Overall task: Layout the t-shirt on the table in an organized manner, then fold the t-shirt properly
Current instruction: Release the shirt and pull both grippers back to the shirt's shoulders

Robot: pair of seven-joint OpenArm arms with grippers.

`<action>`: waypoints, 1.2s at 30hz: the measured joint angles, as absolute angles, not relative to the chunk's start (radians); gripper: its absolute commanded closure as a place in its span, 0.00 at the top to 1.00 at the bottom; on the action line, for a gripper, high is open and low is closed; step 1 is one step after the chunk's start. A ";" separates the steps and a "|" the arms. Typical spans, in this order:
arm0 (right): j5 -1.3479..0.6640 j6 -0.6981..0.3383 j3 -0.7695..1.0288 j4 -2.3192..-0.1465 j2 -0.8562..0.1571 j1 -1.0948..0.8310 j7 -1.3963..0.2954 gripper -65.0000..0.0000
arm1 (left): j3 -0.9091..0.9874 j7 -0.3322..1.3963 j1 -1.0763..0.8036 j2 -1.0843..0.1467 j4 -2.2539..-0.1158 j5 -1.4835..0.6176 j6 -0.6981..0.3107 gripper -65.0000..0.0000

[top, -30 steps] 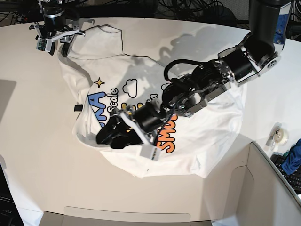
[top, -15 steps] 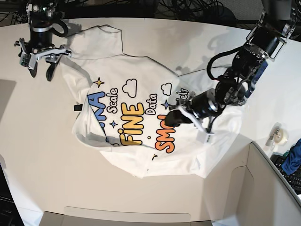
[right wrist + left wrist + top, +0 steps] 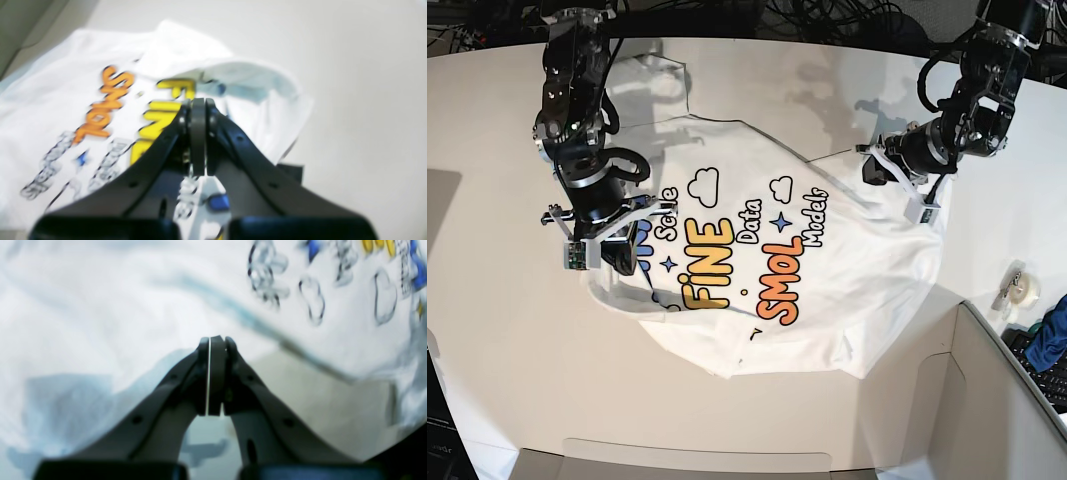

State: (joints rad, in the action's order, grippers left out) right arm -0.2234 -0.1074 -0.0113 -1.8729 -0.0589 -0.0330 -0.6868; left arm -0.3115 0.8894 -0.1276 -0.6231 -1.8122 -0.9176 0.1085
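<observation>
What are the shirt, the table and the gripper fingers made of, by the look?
Shirt: soft white knit, probably cotton; it creases and rumples, with flat matte printed lettering.
Table: smooth off-white matte top, likely laminate or painted board; no grain, soft shadows.
Left gripper fingers: dark matte moulded plastic, it seems; darker pads may be rubber.

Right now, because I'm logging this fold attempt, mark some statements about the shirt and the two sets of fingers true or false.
1. The white printed cotton t-shirt lies lettering side up on the off-white matte table. True.
2. The shirt is folded into a neat rectangle. False: it lies spread out and rumpled.
3. The left gripper has its fingers wide open. False: they are shut together.
4. The right gripper is shut, above the shirt's print. True.
5. The right gripper holds a roll of tape. False: it holds nothing.
</observation>
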 measured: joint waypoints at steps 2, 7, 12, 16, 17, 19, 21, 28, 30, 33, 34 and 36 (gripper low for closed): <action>-0.190 -0.106 -0.011 -1.812 -0.063 0.002 -0.692 0.00 | -0.308 0.888 -0.169 -0.621 -1.819 -0.846 0.105 0.00; -0.123 -0.107 -0.011 -1.641 -0.059 0.074 -0.695 0.00 | -0.305 0.867 -0.246 -0.621 -1.819 -0.691 0.101 0.00; -0.107 -0.108 -0.012 -1.513 -0.066 0.142 -0.683 0.00 | -0.305 0.865 -0.255 -0.614 -1.821 -0.627 0.105 0.00; -0.075 -0.109 -0.012 -1.454 -0.069 0.187 -0.681 0.00 | -0.305 0.858 -0.276 -0.623 -1.822 -0.623 0.104 0.01; -0.072 -0.116 -0.012 -1.448 -0.075 0.196 -0.681 0.00 | -0.305 0.853 -0.279 -0.624 -1.822 -0.619 0.104 0.01; -0.066 -0.115 -0.011 -1.420 -0.086 0.213 -0.649 0.00 | -0.305 0.850 -0.284 -0.624 -1.822 -0.593 0.099 0.01; -0.055 -0.108 -0.011 -1.364 -0.100 0.232 -0.619 0.00 | -0.305 0.849 -0.292 -0.624 -1.823 -0.566 0.097 0.01; -0.066 -0.129 -0.012 -1.113 -0.168 0.292 -0.440 0.00 | -0.305 0.830 -0.341 -0.624 -1.830 -0.413 0.098 0.01; -0.065 -0.127 -0.012 -1.071 -0.187 0.317 -0.424 0.00 | -0.304 0.813 -0.359 -0.625 -1.831 -0.392 0.098 0.01; -0.066 -0.130 -0.013 -1.032 -0.233 0.347 -0.426 0.00 | -0.305 0.808 -0.369 -0.631 -1.833 -0.352 0.102 0.01; -0.065 -0.129 -0.012 -1.024 -0.249 0.354 -0.430 0.00 | -0.305 0.807 -0.377 -0.640 -1.832 -0.346 0.099 0.01; -0.062 -0.126 -0.013 -1.019 -0.282 0.369 -0.460 0.00 | -0.305 0.810 -0.395 -0.658 -1.832 -0.324 0.106 0.01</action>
